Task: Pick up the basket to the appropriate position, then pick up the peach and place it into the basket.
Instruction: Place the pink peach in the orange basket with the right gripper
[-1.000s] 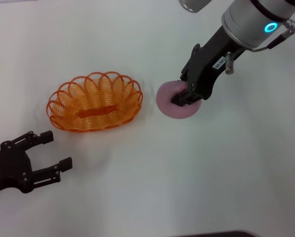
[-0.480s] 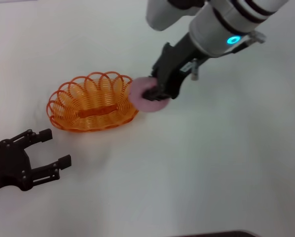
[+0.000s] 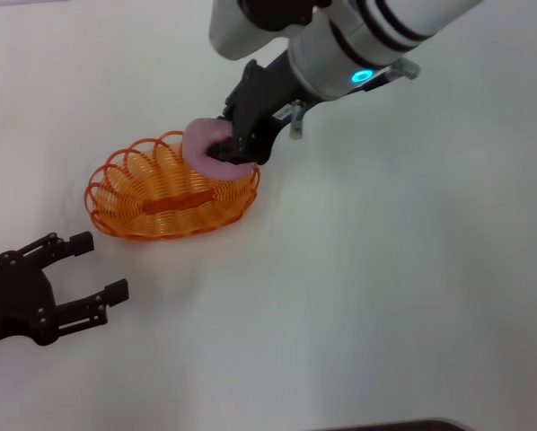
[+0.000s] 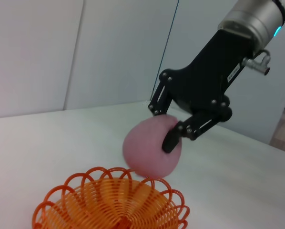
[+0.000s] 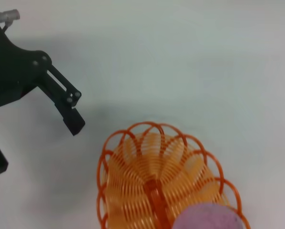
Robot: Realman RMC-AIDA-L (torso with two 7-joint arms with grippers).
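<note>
Right gripper [image 3: 222,146]: my fingers [image 4: 171,139] are clenched on the peach [image 3: 204,150], held in the air over the far right part of the basket's rim. The head view shows the fruit overlapping the rim from above. The left wrist view, looking from the side, shows what that one cannot: the peach [image 4: 149,151] hangs clear above the wire loops, with my dark fingers pinching it on two sides.

Basket [image 3: 171,187]: orange wire, oval, sitting on the white table [image 3: 385,296], solid strip along its base. From my right wrist camera I look straight down into it [image 5: 157,183]; the peach's pink top [image 5: 207,218] shows at the picture's lower edge, over the rim. My own fingers do not show there.

Left gripper [image 3: 93,274]: low over the table near me, close beside the basket, fingers spread and holding nothing. The right wrist view shows it too [image 5: 33,138], beside the basket.
</note>
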